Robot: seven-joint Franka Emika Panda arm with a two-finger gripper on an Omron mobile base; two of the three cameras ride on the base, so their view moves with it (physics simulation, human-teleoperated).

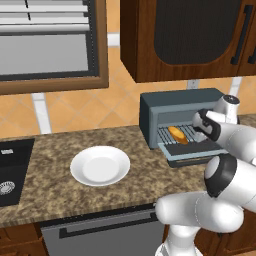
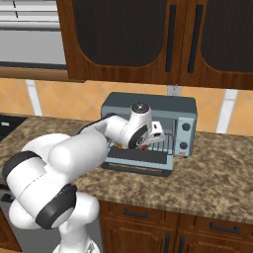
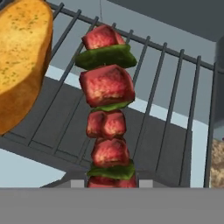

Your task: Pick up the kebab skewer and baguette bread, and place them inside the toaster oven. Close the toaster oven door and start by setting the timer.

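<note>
The kebab skewer (image 3: 106, 109), red chunks with green slices, hangs from my gripper (image 3: 111, 183), which is shut on its lower end just above the wire rack (image 3: 168, 83). From the right base view the skewer (image 2: 143, 147) is a small red spot at my gripper (image 2: 148, 143) in the mouth of the blue-grey toaster oven (image 2: 148, 104). The golden baguette bread (image 1: 178, 135) lies on the rack, to the skewer's left in the hand view, where the loaf (image 3: 22, 65) is close up. The toaster oven door (image 1: 192, 157) is folded down open. My gripper (image 1: 201, 131) reaches into the oven (image 1: 170, 100).
A white plate (image 1: 100, 165), bare, sits on the granite counter (image 1: 45, 190) left of the oven. A dark sink (image 1: 10, 170) lies at the far left. Two knobs (image 2: 185, 127) sit on the oven's right side. Wooden cabinets (image 2: 148, 39) hang above it.
</note>
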